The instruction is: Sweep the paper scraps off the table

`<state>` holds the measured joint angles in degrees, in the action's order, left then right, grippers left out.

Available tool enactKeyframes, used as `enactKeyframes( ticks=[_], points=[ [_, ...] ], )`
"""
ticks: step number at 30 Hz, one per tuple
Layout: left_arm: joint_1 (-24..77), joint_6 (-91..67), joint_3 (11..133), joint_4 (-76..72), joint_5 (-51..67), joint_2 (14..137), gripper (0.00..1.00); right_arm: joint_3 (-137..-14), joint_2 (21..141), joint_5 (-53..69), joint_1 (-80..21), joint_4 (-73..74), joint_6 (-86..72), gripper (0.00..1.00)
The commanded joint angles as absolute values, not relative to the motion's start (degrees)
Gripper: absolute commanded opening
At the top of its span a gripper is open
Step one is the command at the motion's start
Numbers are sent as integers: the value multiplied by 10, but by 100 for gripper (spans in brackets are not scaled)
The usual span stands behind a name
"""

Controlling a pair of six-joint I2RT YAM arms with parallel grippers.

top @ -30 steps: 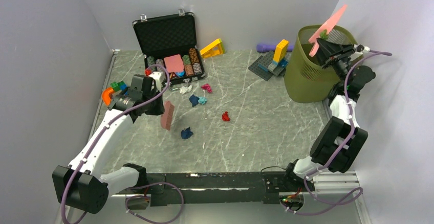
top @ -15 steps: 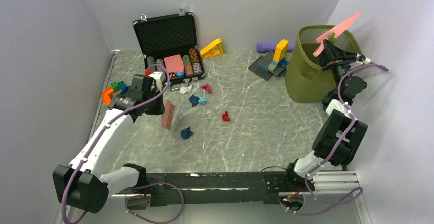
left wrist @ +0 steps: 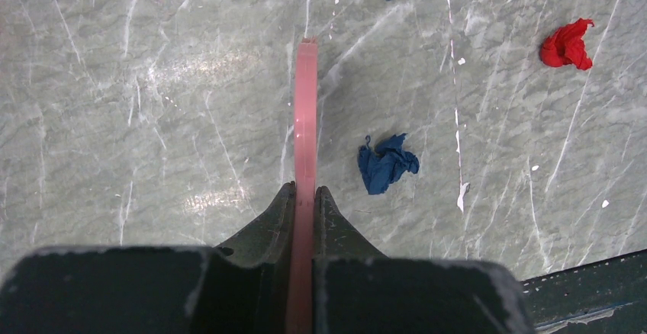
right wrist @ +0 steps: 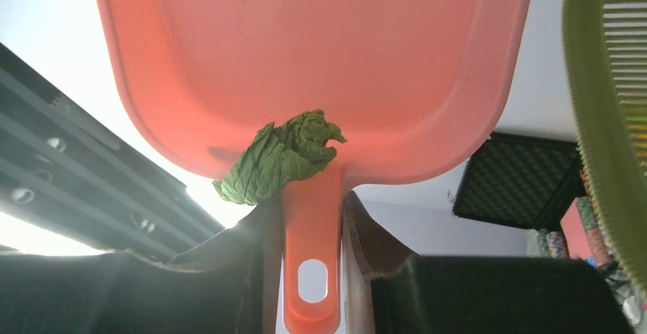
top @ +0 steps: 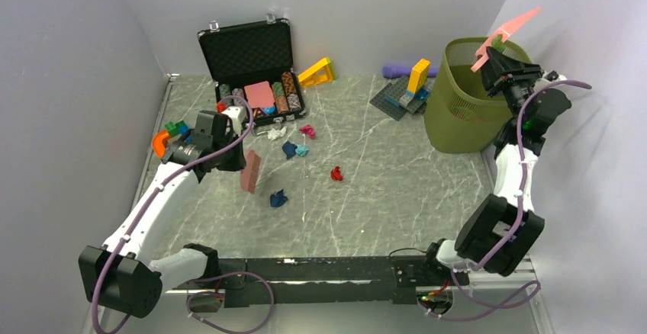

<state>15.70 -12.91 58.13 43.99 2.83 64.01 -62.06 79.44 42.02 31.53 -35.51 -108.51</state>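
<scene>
Paper scraps lie on the marble table [top: 397,189]: a navy wad [top: 278,198], a red one [top: 336,173], and a navy [top: 289,149], teal [top: 303,150], magenta [top: 307,130] and white [top: 276,132] cluster. My left gripper [top: 233,158] is shut on a pink hand brush [top: 249,171], held upright left of the navy wad [left wrist: 387,163]. The left wrist view shows the jaws [left wrist: 305,191] clamped on the brush. My right gripper [right wrist: 313,197] is shut on the handle of a pink dustpan [top: 507,35], held tilted above the olive bin [top: 461,113]. A green wad [right wrist: 282,155] sits in the pan by the handle.
An open black case with poker chips [top: 252,52] stands at the back left. A yellow wedge [top: 317,72], a purple cylinder [top: 397,69] and toy blocks on a grey plate [top: 404,94] are at the back. Orange and green blocks [top: 164,137] lie by the left wall.
My right arm has swung the dustpan up and to the right over the bin's far rim, flattening its tilt. The left arm and the scraps on the table have not moved.
</scene>
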Motion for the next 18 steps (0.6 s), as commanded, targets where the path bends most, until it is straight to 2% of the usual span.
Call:
enactKeyframes(
  ticks=[1,7,18],
  points=[
    [155,-122,581,423,38,631,0,-601,765,400,321,-263,-1057,0],
    [154,-122,579,421,42,629,0,-474,782,401,323,-385,-1159,0],
    [155,-122,577,421,42,624,0,-574,769,410,325,-296,-1111,0]
  ],
)
